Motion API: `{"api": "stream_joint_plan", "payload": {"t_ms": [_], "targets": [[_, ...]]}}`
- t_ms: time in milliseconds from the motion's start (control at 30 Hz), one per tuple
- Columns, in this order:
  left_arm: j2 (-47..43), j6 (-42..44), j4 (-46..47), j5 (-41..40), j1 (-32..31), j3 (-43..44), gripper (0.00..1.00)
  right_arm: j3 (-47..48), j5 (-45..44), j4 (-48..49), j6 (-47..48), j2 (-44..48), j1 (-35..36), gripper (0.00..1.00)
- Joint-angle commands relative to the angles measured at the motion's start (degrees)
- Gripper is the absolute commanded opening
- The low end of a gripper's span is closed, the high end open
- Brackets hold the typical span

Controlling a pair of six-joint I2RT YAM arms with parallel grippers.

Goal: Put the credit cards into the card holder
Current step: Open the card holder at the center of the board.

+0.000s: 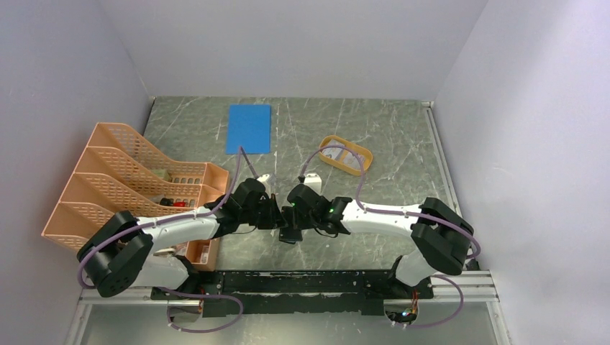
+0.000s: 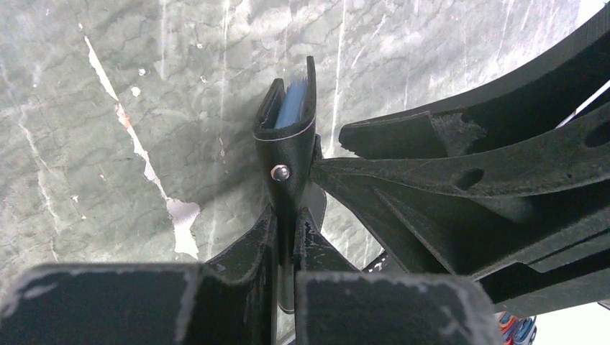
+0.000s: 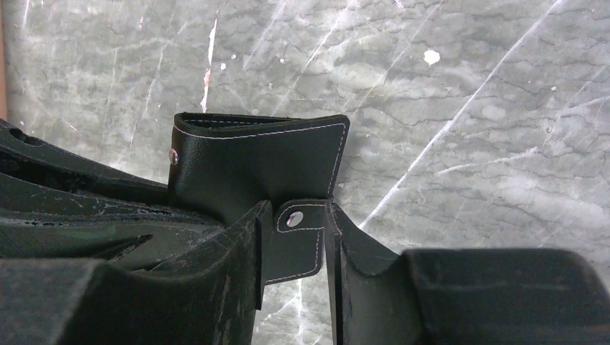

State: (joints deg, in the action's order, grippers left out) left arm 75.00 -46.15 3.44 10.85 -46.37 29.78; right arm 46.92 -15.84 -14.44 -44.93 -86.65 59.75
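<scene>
Both pincers meet at the card holder, lifted over the near middle of the worktop.

The left pincer (image 2: pixel 286 219) is clamped tight on one edge of the black card holder (image 3: pixel 252 162), which is held on edge above the worktop (image 1: pixel 388 129). The right pincer (image 3: pixel 293 215) stands narrow around the snap tab (image 3: pixel 295 248); I cannot tell whether it actually pinches it. To do this step well, I judge the right should draw the tab aside gently while the left holds firm, so the bluish pockets gape without the holder twisting loose. Pale shapes in the orange tray (image 1: pixel 368 154), right of centre towards the far edge, look like the credit cards (image 1: pixel 345 155), though too small to confirm. An orange file rack (image 1: pixel 129 180) lines the left edge and a blue sheet (image 1: pixel 248 128) lies by the far edge. Neither crowds the arms, but the two pincers sit very close together.
</scene>
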Motion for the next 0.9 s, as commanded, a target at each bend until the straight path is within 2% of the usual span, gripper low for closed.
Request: {"api": "stream_joint_plan", "payload": {"t_ms": [0, 533, 633, 700, 867], "targets": [[-1.88, -0.36, 0.77, -1.26, -0.56, 1.59, 0.05, -0.40, -0.20, -1.61, 0.43, -1.49, 0.28, 0.35], [-2.91, -0.03, -0.78, -2.73, -0.56, 1.86, 0.05, -0.88, 0.17, -3.41, 0.85, -1.85, 0.28, 0.15], [-2.93, 0.01, -0.98, -3.00, -0.56, 1.95, 0.05, -0.80, 0.28, -3.64, 0.89, -1.99, 0.26, 0.09], [-2.94, 0.10, -1.06, -3.08, -0.56, 1.95, 0.05, -0.73, 0.32, -3.84, 0.77, -1.88, 0.20, 0.01], [-2.77, 0.29, -2.21, -4.45, -0.56, 1.95, 0.05, -1.46, -0.71, -5.18, -0.59, -0.71, 0.20, 0.00]]}}
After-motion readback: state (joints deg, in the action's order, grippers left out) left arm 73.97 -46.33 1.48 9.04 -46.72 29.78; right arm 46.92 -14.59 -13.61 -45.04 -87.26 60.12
